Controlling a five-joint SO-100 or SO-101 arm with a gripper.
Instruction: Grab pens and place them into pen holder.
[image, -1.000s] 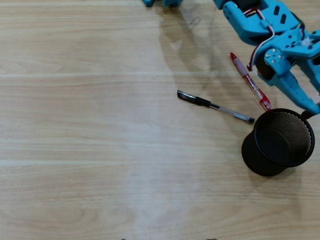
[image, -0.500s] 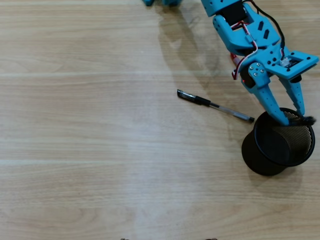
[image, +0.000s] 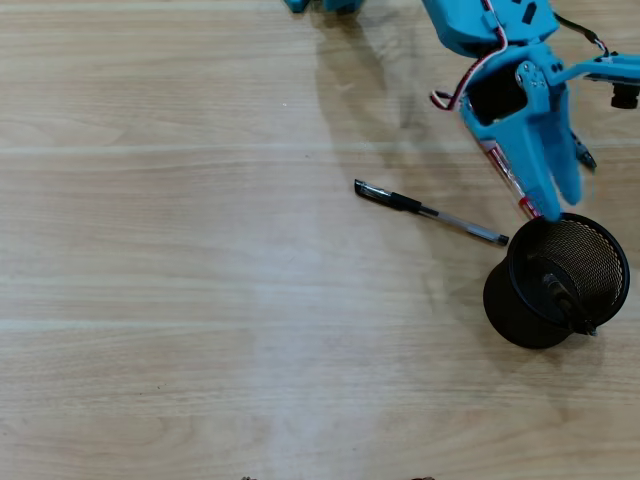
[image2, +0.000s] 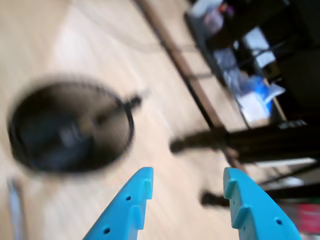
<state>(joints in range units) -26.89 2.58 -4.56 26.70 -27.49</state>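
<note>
Worktop (image: 180, 330) lay bare across the left and lower parts of the overhead view. The pen holder (image: 520, 315) stood near the right edge with a dark pen (image: 560, 295) inside. A black pen (image: 430, 211) lay left of it, and a red pen (image: 515, 185) sat partly under the arm. Wrist view, blurred: the fingers (image2: 187, 180) were partly open and empty, with the holder (image2: 30, 150) up and to their left.

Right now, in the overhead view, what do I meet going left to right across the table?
Black pen lying on the wood → red pen, partly hidden under the arm → pen holder, with a dark pen leaning inside it. The gripper hangs over the red pen and holder, so I leave it unranked.
</note>
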